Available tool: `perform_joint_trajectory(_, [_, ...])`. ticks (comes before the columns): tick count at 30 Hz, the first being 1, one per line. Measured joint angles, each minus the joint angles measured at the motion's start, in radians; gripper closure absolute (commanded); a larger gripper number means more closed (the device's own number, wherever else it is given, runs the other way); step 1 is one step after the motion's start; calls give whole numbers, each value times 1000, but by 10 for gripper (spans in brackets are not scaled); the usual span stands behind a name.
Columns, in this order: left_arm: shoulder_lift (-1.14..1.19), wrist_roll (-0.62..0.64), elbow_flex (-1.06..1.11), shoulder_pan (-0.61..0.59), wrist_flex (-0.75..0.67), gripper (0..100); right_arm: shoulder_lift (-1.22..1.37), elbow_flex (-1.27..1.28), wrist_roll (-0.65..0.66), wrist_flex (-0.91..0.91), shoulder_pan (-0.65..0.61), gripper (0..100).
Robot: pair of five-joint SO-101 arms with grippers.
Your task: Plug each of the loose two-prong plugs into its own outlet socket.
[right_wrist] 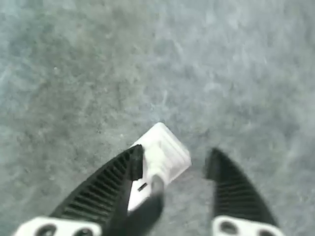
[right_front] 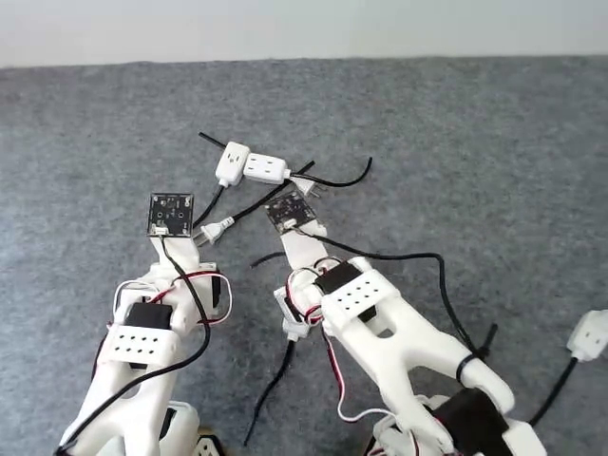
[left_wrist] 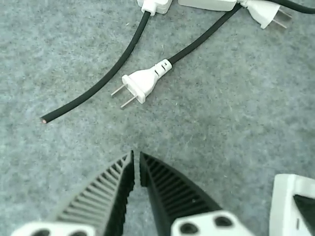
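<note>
A loose white two-prong plug (left_wrist: 142, 83) on a black cord lies on the grey carpet just ahead of my left gripper (left_wrist: 136, 157). That gripper is shut and holds nothing. The same plug (right_front: 217, 231) lies between the two arms in the high view. A white outlet block (right_front: 252, 166) with sockets lies beyond it. Another white outlet block sits between the fingers of my open right gripper (right_wrist: 175, 150). It rests against one finger (right_wrist: 118, 177) and stands clear of the other. Its cord shows by the right wrist.
Black cords (right_front: 332, 180) cross the carpet around the outlet block, and one loose end (left_wrist: 45, 119) lies near the left gripper. Another white socket piece (right_front: 591, 334) on a cord sits at the right edge. A cable (right_front: 418, 258) trails over the right arm.
</note>
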Motion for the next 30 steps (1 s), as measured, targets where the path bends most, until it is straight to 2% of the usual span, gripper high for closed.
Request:
perform_joint_trajectory(4, [0,0,0,2,0,982,0,0,-49,9,-66,728])
perform_joint_trajectory(11, [0,0,0,0,0,982,0,2,-100,15,-98,728])
perform_joint_trajectory(19, [0,0,0,-141,-60,982,55,-3,-104,-14,-107,729])
perform_joint_trajectory(23, [0,3,0,-183,-110,982,163,-98,-104,37,-101,734])
perform_joint_trajectory(26, [0,6,0,-181,-120,982,262,-198,-104,112,-101,816])
perform_joint_trajectory(30, [0,6,0,-186,-120,982,308,-261,-104,160,-91,997])
